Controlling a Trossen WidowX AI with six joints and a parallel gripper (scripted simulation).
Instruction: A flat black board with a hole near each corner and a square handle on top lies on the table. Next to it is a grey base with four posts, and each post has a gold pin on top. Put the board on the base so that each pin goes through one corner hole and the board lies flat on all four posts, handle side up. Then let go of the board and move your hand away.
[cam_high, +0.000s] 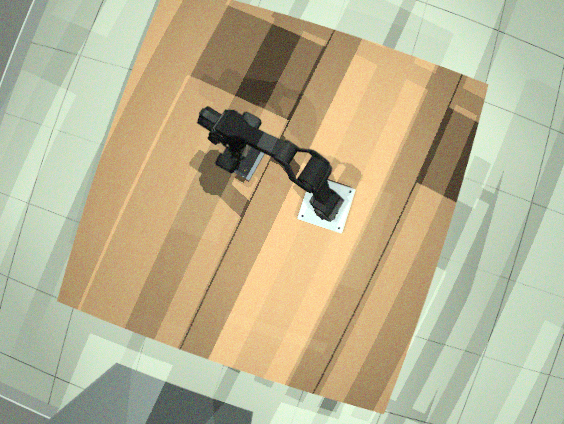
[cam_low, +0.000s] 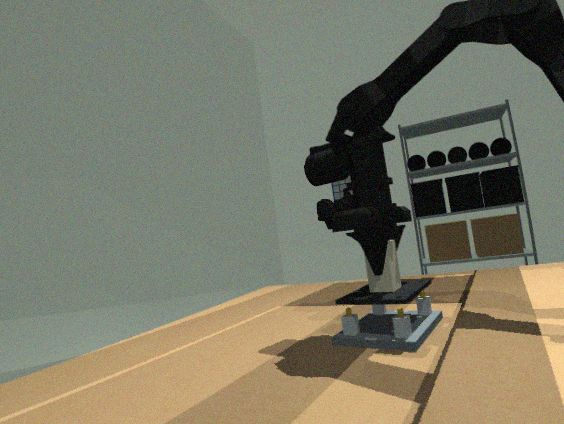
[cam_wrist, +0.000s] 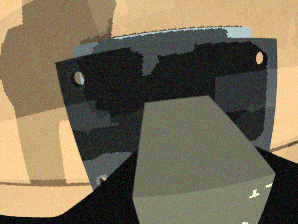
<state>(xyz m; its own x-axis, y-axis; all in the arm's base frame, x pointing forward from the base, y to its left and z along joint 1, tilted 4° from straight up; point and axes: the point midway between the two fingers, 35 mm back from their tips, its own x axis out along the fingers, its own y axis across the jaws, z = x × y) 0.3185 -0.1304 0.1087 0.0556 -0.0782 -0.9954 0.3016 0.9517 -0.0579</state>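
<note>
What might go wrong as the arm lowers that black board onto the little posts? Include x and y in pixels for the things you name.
The board (cam_low: 350, 298) (cam_wrist: 175, 75) hangs above the base (cam_low: 425, 332), so if holes and gold pins are slightly misaligned, it could land on the pin tips and sit tilted. The gripper (cam_low: 380, 272) grips only the central handle (cam_low: 392, 280) (cam_wrist: 185, 145), so a pin catching an edge might twist the board in its fingers.

On the counter (cam_high: 260, 280) (cam_low: 210, 360) (cam_wrist: 30, 205): one robot arm (cam_high: 270, 145) (cam_low: 415, 60), one black board (cam_low: 350, 298) (cam_wrist: 175, 65) with one handle (cam_low: 385, 282) (cam_wrist: 185, 145), and one grey base (cam_low: 375, 342) (cam_wrist: 240, 32). Four posts are visible. Behind stands one shelf unit (cam_low: 529, 220) with five black balls (cam_low: 457, 154), three black boxes (cam_low: 465, 191) and two brown boxes (cam_low: 446, 241).
</note>
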